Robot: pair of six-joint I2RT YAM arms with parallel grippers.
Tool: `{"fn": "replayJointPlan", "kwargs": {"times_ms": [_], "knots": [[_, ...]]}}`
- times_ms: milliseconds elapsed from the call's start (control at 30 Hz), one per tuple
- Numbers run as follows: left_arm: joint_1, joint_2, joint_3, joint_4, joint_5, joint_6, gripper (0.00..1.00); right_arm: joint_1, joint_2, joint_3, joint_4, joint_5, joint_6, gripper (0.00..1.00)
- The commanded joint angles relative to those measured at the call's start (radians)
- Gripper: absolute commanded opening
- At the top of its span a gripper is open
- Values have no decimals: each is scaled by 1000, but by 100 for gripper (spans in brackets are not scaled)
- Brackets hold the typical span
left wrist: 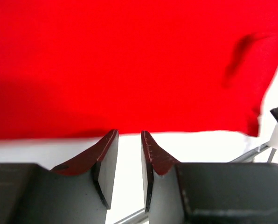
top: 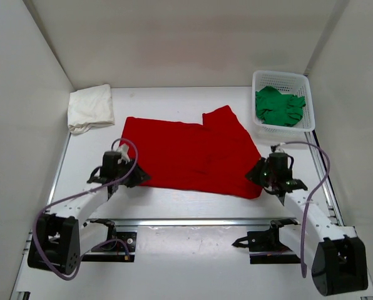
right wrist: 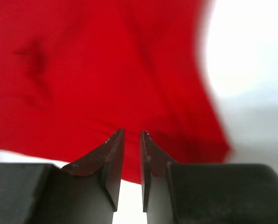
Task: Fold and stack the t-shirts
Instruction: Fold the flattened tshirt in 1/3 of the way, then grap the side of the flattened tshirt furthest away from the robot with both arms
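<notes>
Red t-shirt (top: pixel 196 153) is being flanked at its near corners.
Left gripper (left wrist: pixel 129 133) and right gripper (right wrist: pixel 132 132) are being held narrowly parted, nothing pinched.

Two dark fingers (right wrist: pixel 108 161) stand slightly apart over the red t-shirt (right wrist: pixel 92 70) at its near edge, white table (right wrist: pixel 251 56) at right.

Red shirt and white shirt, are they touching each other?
Apart. The top view shows bare table between the red t-shirt and the white t-shirt.

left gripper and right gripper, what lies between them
The bright red cloth t-shirt, spread out, spans from the left gripper to the right gripper; the top external view shows it.
</notes>
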State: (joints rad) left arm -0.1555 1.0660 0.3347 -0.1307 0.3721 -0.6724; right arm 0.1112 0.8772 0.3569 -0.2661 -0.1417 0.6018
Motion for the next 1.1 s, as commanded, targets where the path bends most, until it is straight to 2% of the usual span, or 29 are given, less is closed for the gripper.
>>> {"fn": "replayJointPlan", "kwargs": {"times_ms": [0, 100, 133, 233, 333, 500, 667, 833, 967, 1067], "knots": [[-94, 67, 304, -17, -116, 42, 37, 92, 115, 154, 63, -1, -48, 18], [-76, 188, 427, 79, -141, -15, 39, 174, 259, 260, 116, -18, -80, 5], [-63, 257, 476, 110, -136, -29, 30, 218, 308, 298, 122, -21, -83, 2], [20, 452, 623, 94, -199, -21, 21, 287, 403, 373, 154, -3, -102, 0], [92, 647, 797, 57, -191, 14, 21, 330, 456, 390, 183, -21, -119, 0], [140, 908, 1129, -139, -329, 172, 32, 343, 476, 340, 258, -70, -120, 3], [155, 1138, 1464, -337, -404, 269, 37, 305, 480, 309, 317, -131, -125, 5], [154, 1250, 1618, -411, -434, 293, 43, 289, 496, 309, 327, -163, -131, 5], [154, 1345, 1771, -521, -455, 310, 45, 292, 502, 320, 331, -170, -126, 5], [149, 1373, 1790, -543, -455, 320, 46, 292, 506, 327, 329, -168, -129, 5]]}}
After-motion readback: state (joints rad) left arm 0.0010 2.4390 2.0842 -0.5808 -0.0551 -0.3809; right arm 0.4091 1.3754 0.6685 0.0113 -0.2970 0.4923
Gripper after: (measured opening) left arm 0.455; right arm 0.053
